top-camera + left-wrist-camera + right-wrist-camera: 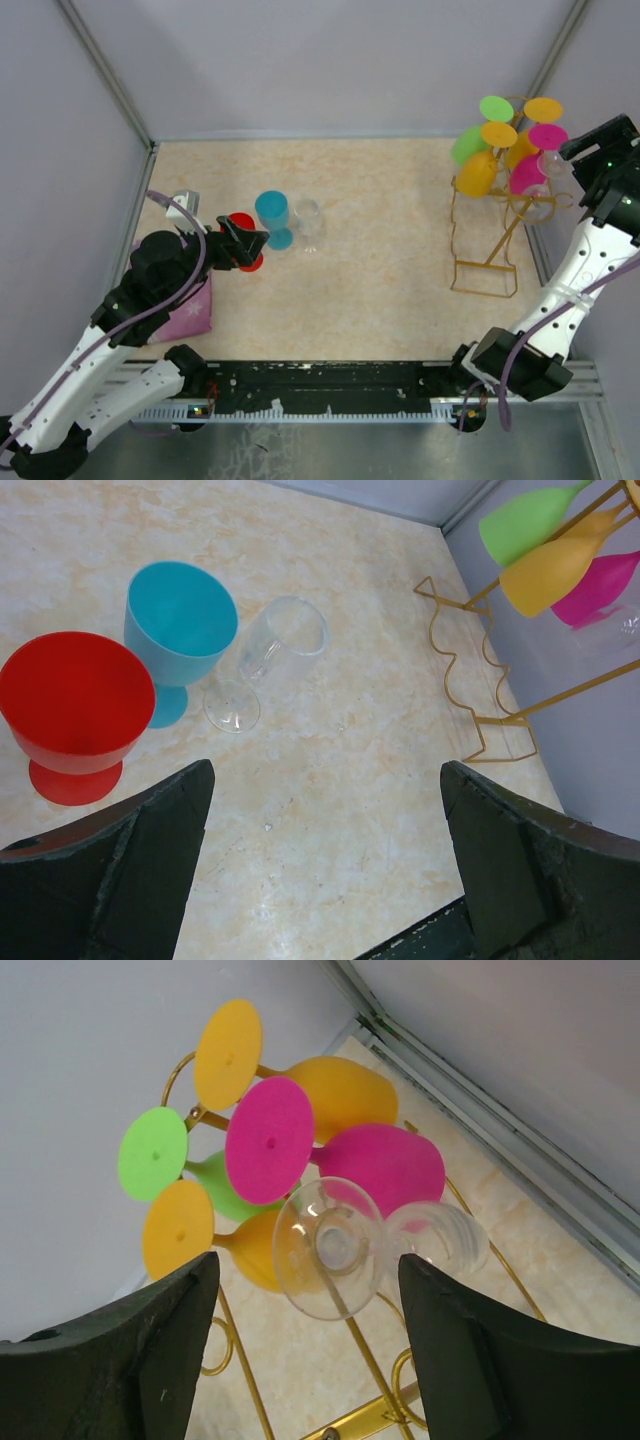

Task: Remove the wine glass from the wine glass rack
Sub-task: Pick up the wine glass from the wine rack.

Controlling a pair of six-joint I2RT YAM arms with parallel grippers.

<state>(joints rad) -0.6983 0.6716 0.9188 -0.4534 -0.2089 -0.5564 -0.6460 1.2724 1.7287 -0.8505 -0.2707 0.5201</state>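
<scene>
A clear wine glass hangs on the gold wine glass rack at the table's far right, its round foot facing my right wrist camera. My right gripper is open, a finger on each side of that foot without touching it. Green, orange and pink glasses hang on the same rack. My left gripper is open over bare table at the left, with nothing between its fingers.
A red glass and a blue glass stand upright by the left gripper, and a clear glass stands upright next to them. A pink cloth lies at the left edge. The enclosure wall runs close behind the rack.
</scene>
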